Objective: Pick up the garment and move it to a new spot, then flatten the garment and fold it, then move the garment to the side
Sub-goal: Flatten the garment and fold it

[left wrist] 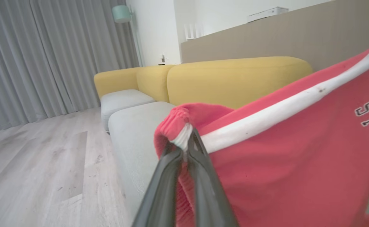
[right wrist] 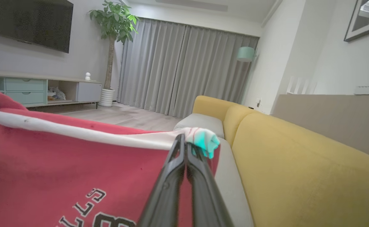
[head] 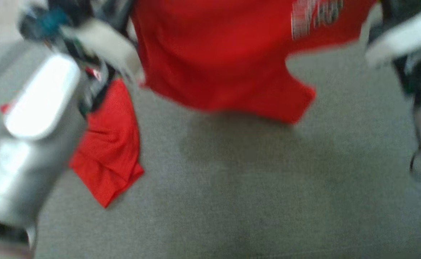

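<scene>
The garment (head: 214,54) is a pair of red shorts with a white waistband and lettering, hanging above a grey seat cushion (head: 268,180). It stretches between my two grippers by the waistband. In the left wrist view my left gripper (left wrist: 187,143) is shut on one bunched end of the garment (left wrist: 282,164). The right wrist view shows my right gripper (right wrist: 184,140) shut on the other end of the waistband of the garment (right wrist: 61,164). Another red cloth lies on the cushion at the left. The head view is blurred.
A yellow sofa backrest (left wrist: 234,78) runs behind the grey seat. Pale wooden floor (left wrist: 45,157) and grey curtains (left wrist: 45,56) lie beyond the sofa's end. A TV cabinet (right wrist: 30,88) and a potted plant (right wrist: 113,19) stand across the room.
</scene>
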